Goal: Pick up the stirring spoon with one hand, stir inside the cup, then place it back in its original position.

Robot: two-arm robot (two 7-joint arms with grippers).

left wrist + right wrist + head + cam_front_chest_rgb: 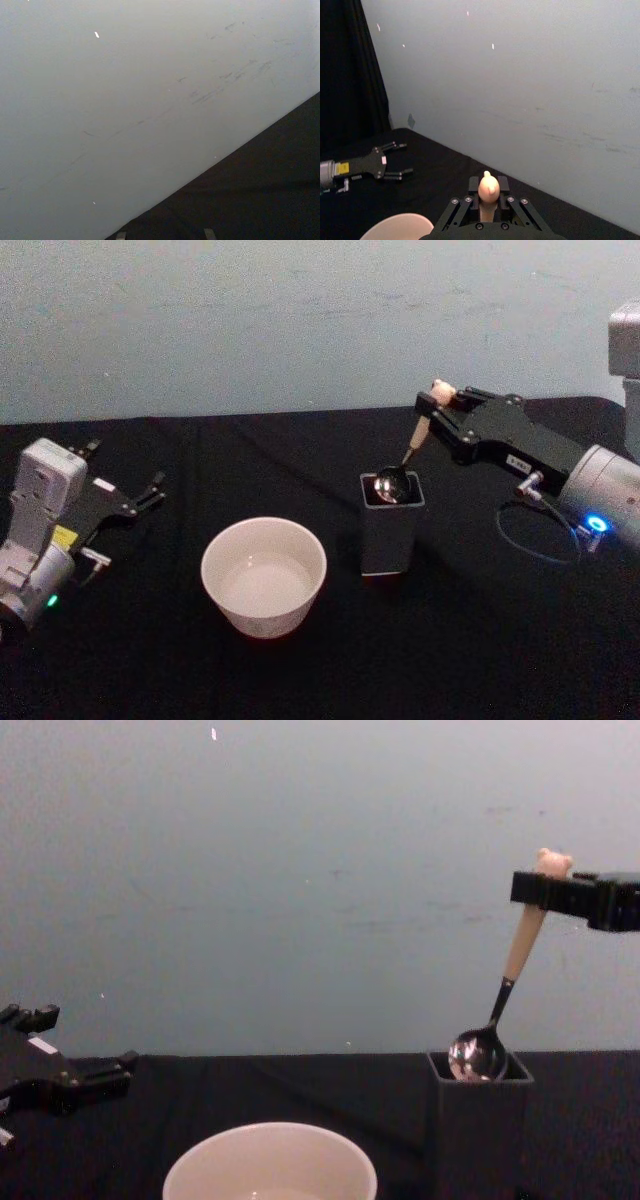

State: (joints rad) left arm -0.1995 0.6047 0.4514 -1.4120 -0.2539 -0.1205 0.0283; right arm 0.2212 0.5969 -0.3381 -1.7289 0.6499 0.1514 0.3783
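Gripping the stirring spoon (412, 460) by its handle top, right gripper (440, 410) jaws closed, bowl at the holder (392, 525) mouth; left gripper (135, 502) open, parked far left.

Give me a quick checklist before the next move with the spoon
1. Grip: right gripper shut on the stirring spoon just below the bear head: ok.
2. Spoon bowl at the holder mouth, half above the rim: ok.
3. Spoon tilted, not upright: watch the rim.
4. Cup upright, apart from the holder: ok.
5. Cup contents: cannot tell.
6. Left gripper open, parked on the far side of the cup: ok.
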